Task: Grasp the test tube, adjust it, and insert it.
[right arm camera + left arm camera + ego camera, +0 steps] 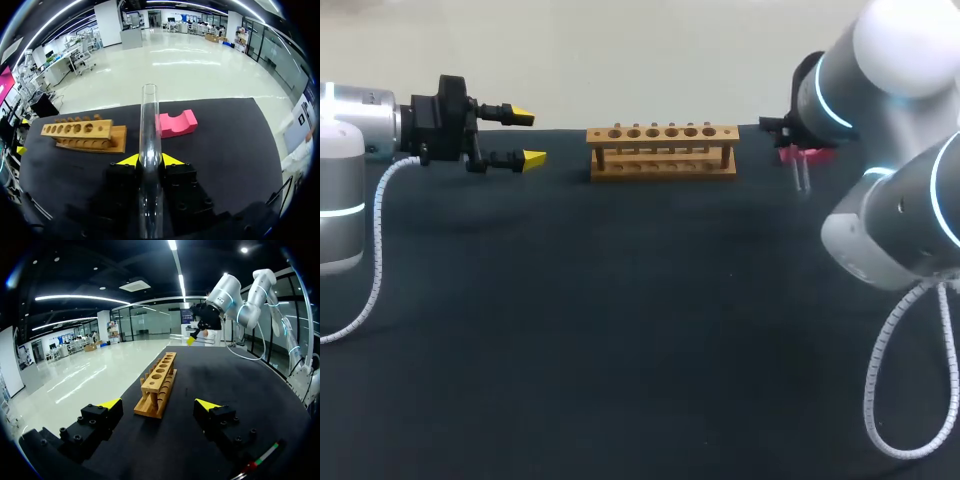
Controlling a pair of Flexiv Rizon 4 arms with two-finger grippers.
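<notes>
A clear glass test tube (pixel 150 125) runs between the yellow tips of my right gripper (pixel 150 161), which is shut on it, with the tube's open end pointing out ahead of the fingers. In the head view the tube (pixel 803 177) hangs below my right wrist (pixel 817 100) at the back right. The wooden rack (pixel 662 150) with a row of holes stands at the back middle; from the right wrist it lies ahead and off to one side (pixel 85 134). My left gripper (pixel 528 137) hovers open left of the rack (pixel 159 385), its fingers (pixel 111 403) pointing at the rack's end with nothing between them.
A pink cradle block (pixel 176 123) lies on the black cloth just ahead of the held tube, and shows behind my right wrist (pixel 798 154). The black table (pixel 620 330) stretches wide in front of the rack.
</notes>
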